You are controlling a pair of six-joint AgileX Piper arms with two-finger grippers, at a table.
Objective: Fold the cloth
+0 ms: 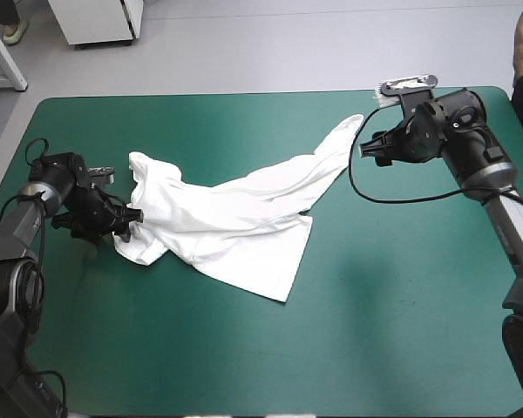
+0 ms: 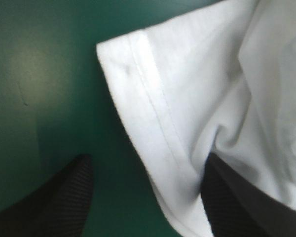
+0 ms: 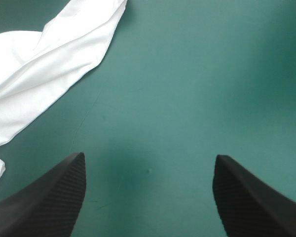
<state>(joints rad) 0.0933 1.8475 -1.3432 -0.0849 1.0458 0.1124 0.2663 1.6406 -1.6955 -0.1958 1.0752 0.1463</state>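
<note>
The white T-shirt (image 1: 235, 213) lies crumpled on the teal-green cover, stretched from the table's left part toward the far right. My left gripper (image 1: 129, 228) is low at the shirt's near-left sleeve. In the left wrist view its fingers stand open (image 2: 148, 165), and the hemmed sleeve edge (image 2: 158, 113) lies between them, with one finger (image 2: 232, 202) against a fold. My right gripper (image 1: 366, 146) hovers just beyond the shirt's far-right tip. It is open (image 3: 148, 160) over bare cover, and the T-shirt (image 3: 39, 74) lies ahead to one side.
Bare teal-green cover (image 1: 383, 305) runs from the shirt to the table's front and right edges. The table's far edge (image 1: 244, 92) lies close behind the right gripper.
</note>
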